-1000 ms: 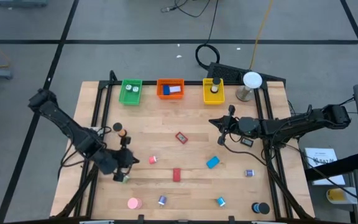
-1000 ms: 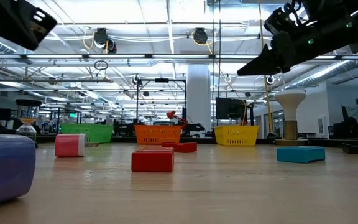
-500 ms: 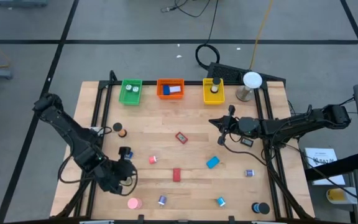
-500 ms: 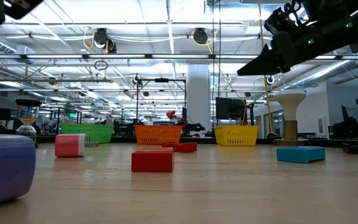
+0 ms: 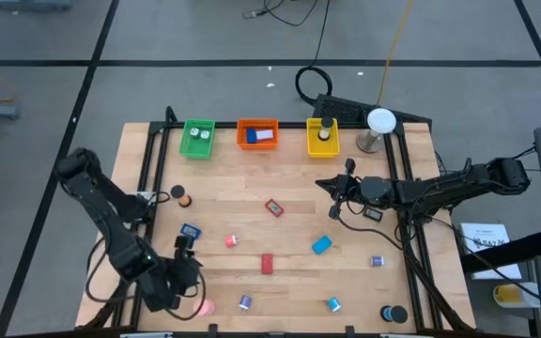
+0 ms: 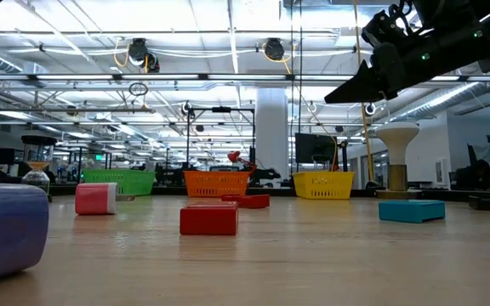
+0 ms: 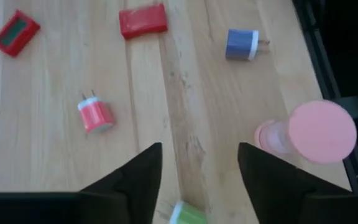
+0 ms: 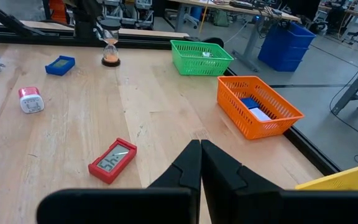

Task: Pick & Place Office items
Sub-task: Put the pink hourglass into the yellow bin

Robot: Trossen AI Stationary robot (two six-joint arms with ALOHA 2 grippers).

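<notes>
Under left hand (image 7: 197, 180), green item (image 7: 187, 214), orientation unclear.

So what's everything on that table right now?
Trays: three, green, orange, yellow; far edge.
Ball on stand: one, white; far right corner.
Digital clocks: three, one red, one blue, one dark; middle.
Plugs: five, one pink, three blue-purple, one green; near half.
Blocks: two, one blue, one red; middle.
Hourglasses: one with orange sand, left side; one pink, near left corner; one in yellow tray.
Roll: one, black; near right corner.
Left gripper: one, dark, jaws open; over near left corner.
Right gripper: one, dark, jaws shut; raised, right of middle.
</notes>
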